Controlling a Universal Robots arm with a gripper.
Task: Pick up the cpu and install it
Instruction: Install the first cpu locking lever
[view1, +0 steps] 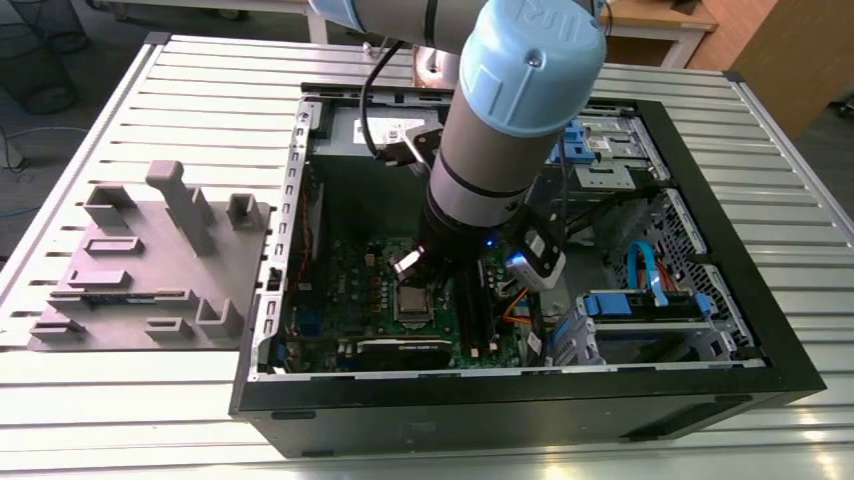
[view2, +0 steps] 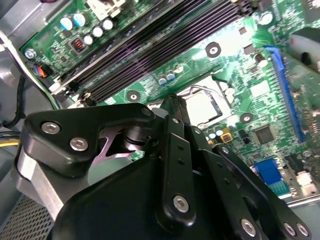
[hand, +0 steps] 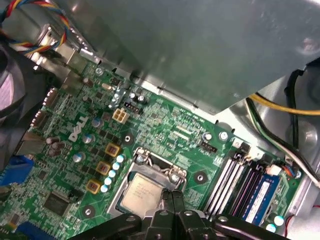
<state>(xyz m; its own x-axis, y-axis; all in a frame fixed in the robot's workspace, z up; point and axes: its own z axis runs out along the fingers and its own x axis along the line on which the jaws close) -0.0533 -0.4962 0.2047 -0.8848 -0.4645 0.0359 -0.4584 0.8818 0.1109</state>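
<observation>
My claw (hand: 170, 196), fingers pressed together, is beside the cpu (hand: 141, 194) seated in its motherboard (hand: 170, 130) socket.

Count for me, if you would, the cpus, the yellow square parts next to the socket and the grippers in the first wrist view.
cpu: 1
yellow squares: 3
gripper: 1
Total: 5

Slatted metal table (view1: 160, 100), wooden furniture (view1: 787, 50) behind.
</observation>
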